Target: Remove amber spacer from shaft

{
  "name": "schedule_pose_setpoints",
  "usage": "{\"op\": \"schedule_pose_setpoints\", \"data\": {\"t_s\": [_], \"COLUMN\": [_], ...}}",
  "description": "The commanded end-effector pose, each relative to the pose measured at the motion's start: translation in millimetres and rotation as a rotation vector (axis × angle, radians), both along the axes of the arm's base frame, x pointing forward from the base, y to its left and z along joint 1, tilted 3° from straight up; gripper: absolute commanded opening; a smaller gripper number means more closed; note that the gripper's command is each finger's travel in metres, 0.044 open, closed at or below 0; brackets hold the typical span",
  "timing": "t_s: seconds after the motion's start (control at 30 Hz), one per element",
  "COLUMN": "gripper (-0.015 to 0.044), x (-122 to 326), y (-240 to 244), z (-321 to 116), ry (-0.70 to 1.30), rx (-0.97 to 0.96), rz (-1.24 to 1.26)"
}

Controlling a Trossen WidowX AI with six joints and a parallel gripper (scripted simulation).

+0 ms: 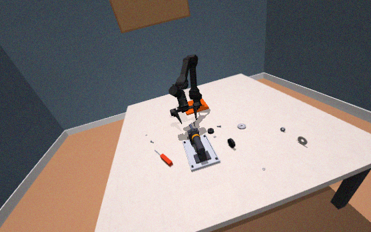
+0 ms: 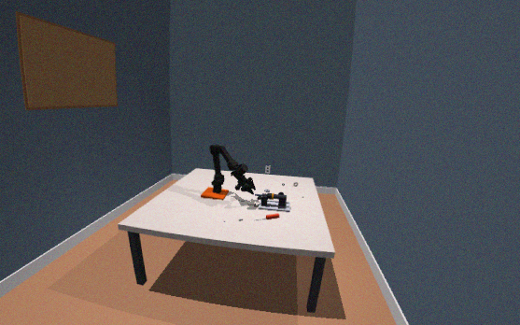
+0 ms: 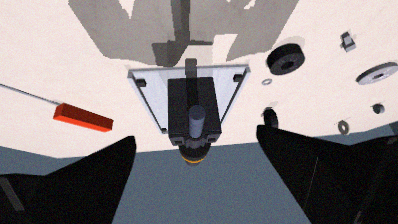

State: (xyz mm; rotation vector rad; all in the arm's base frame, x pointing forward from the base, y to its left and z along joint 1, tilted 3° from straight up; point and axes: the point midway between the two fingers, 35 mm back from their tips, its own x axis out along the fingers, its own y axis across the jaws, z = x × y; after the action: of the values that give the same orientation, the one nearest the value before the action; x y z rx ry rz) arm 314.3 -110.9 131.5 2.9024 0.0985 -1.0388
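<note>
The shaft (image 1: 191,127) (image 2: 257,195) (image 3: 197,120) sticks out of the near dark block (image 3: 192,92) toward the arm. Two dark blocks stand on the pale base plate (image 1: 189,155) (image 3: 155,90). The amber spacer (image 1: 196,136) (image 2: 273,196) (image 3: 194,161) is on the assembly between the blocks, with dark parts beside it; these are too small to tell apart. My gripper (image 1: 188,121) (image 2: 253,192) (image 3: 197,135) is open and empty, above and on the arm's side of the shaft end. In the wrist view its fingers are on either side of the shaft, not touching it. The near block hides the far block there.
A red screwdriver (image 1: 166,159) (image 2: 273,216) (image 3: 82,118) lies on one side of the plate. On the other side are a black ring (image 1: 210,131) (image 3: 275,62), another black ring (image 1: 231,143) (image 3: 271,118) and a pale washer (image 1: 239,126) (image 3: 367,77). The arm stands on an orange base (image 2: 214,193).
</note>
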Motion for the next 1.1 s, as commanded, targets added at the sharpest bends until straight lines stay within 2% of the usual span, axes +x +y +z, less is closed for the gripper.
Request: {"op": "schedule_pose_setpoints", "data": {"t_s": [0.0, 0.17, 1.07], "gripper": [0.044, 0.044, 0.044], "x": [0.0, -4.7, -4.7], "y": [-1.0, 0.5, 0.5], "z": [-8.9, -15.4, -15.4], "ry": [-0.085, -0.234, -0.234], "rx": [0.02, 0.028, 0.028], "rz": [-0.004, 0.005, 0.005]}}
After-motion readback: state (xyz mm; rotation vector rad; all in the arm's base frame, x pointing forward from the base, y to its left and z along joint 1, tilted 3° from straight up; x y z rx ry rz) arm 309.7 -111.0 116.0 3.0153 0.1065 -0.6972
